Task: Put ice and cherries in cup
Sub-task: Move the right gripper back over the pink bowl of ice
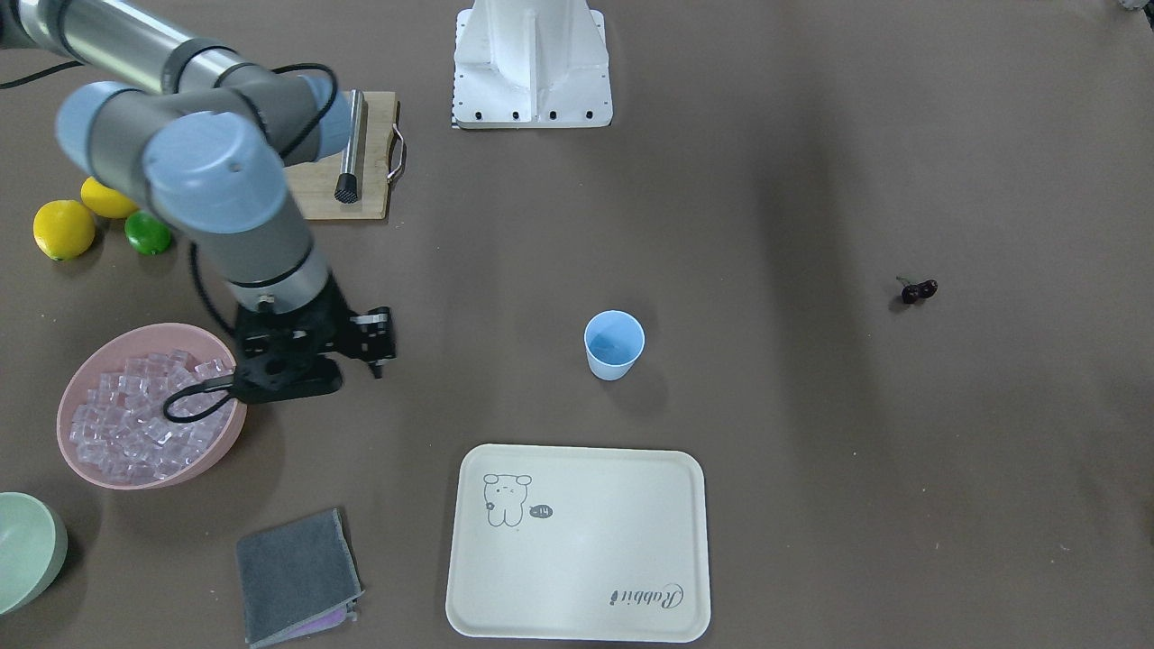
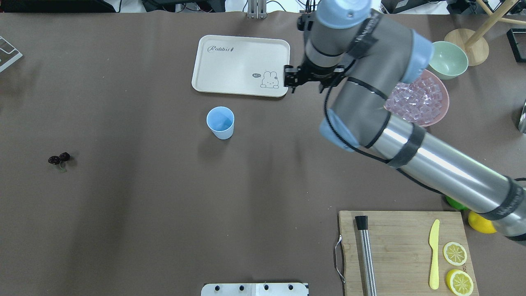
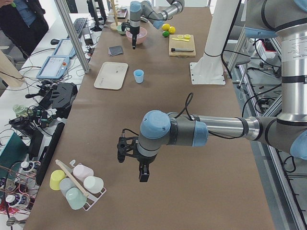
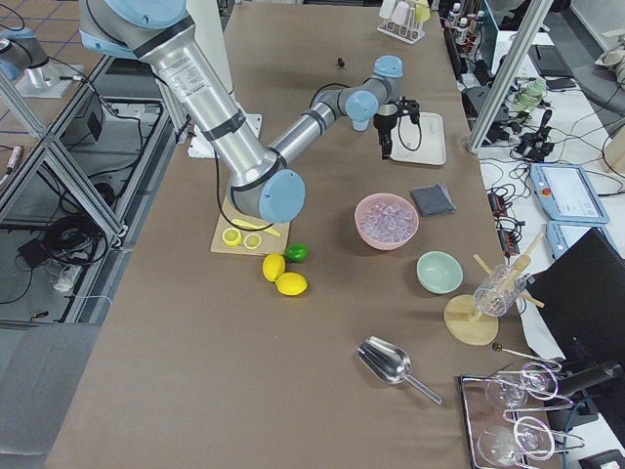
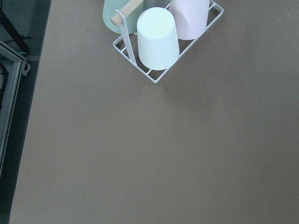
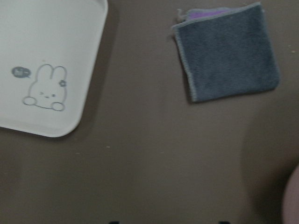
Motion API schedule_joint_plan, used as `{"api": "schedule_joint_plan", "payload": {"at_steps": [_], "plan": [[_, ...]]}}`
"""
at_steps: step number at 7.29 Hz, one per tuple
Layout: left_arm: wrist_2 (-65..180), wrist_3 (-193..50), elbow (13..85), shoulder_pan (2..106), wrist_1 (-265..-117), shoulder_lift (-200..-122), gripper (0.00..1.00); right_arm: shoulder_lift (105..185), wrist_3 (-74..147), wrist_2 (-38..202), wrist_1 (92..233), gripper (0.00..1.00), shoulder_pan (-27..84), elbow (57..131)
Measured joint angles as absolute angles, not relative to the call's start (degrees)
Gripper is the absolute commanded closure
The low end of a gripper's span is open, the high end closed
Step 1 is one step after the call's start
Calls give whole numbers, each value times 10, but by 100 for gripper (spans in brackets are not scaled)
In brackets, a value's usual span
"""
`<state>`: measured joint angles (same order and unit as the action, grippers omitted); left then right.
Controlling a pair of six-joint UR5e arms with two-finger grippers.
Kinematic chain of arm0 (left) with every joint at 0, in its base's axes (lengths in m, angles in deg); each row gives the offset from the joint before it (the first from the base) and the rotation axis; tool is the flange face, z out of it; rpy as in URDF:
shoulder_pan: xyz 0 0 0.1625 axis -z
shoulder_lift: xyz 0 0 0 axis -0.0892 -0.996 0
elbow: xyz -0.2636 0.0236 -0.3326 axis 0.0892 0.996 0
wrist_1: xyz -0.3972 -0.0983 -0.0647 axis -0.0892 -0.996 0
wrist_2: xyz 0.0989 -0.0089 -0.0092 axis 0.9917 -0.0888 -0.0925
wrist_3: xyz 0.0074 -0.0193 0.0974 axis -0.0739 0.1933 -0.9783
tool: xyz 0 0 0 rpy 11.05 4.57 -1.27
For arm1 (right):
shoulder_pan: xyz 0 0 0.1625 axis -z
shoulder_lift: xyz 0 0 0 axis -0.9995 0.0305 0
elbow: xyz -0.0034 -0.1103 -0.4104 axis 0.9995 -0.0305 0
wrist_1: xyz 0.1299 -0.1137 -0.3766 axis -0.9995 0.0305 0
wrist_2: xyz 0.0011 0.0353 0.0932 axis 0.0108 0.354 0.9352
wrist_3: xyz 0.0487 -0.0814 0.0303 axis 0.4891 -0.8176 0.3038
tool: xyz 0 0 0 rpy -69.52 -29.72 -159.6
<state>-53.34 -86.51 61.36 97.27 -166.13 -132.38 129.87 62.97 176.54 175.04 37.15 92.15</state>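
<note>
The light blue cup (image 1: 613, 347) stands upright at mid-table, also in the overhead view (image 2: 220, 122). The ice (image 1: 144, 415) fills a pink bowl (image 1: 207, 460) on the robot's right. The cherries (image 1: 920, 290) lie far off on the robot's left side (image 2: 58, 158). My right gripper (image 1: 302, 361) hangs above the table just beside the bowl's rim, between bowl and tray. In the right wrist view only two dark tips show at the bottom edge, far apart, with nothing between them. My left gripper (image 3: 143, 175) hovers at the table's far left end. I cannot tell whether it is open.
A cream tray (image 1: 577, 541) lies beyond the cup. A grey cloth (image 1: 297, 577) and a pale green bowl (image 1: 27, 550) lie near the pink bowl. A cutting board (image 2: 402, 246) with muddler, knife and lemon slices sits near the robot. A wire rack of cups (image 5: 159, 37) sits by the left gripper.
</note>
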Motion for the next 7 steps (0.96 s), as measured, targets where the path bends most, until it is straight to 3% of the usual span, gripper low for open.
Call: {"api": "schedule_joint_plan", "payload": {"at_steps": [3,7], "plan": [[-533,-865,616,973,-1662,-1324,2,1408,455,1769,1752,33,305,929],[-533,-864,615,973,-1662,-1327,2,1437,428,1686,1756,33,331,929]]}}
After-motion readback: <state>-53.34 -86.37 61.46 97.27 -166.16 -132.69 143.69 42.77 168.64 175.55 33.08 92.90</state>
